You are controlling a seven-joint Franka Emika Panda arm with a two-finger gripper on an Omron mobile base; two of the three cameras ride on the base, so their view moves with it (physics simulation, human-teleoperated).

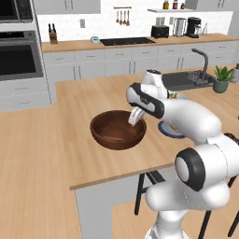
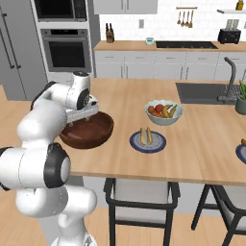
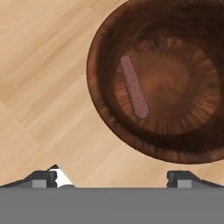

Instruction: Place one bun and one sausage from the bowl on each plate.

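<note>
Gripper (image 3: pixel 113 177) hangs over the near rim of the wooden bowl (image 1: pixel 117 136), jaws spread wide, nothing between them; in the hand view the two dark fingertips (image 3: pixel 45 178) sit well apart over bare counter (image 3: pixel 39 87), with the bowl beyond them and off toward the right tip. One sausage (image 3: pixel 134 86) lies inside the bowl on its floor, left of centre in that view, well apart from both tips. It is long, narrow, dull reddish-pink with rounded ends, lying flat and slightly slanted. Bowl is deep, round, dark reddish-brown wood with fine radial grain on the inner wall; no bun can be made out in it. From the right base view, going left to right across the island: the bowl (image 2: pixel 89 130) at the left end partly behind the arm, then a dark blue plate (image 2: pixel 148 142) near the front edge, well apart from the bowl, carrying a pale bun (image 2: pixel 149 135) lying open, with no sausage in it. Just behind that plate is a pale fruit bowl (image 2: pixel 164 114). A second plate (image 2: pixel 241 153) is cut off at the far right edge, something pale on it, unclear.
</note>
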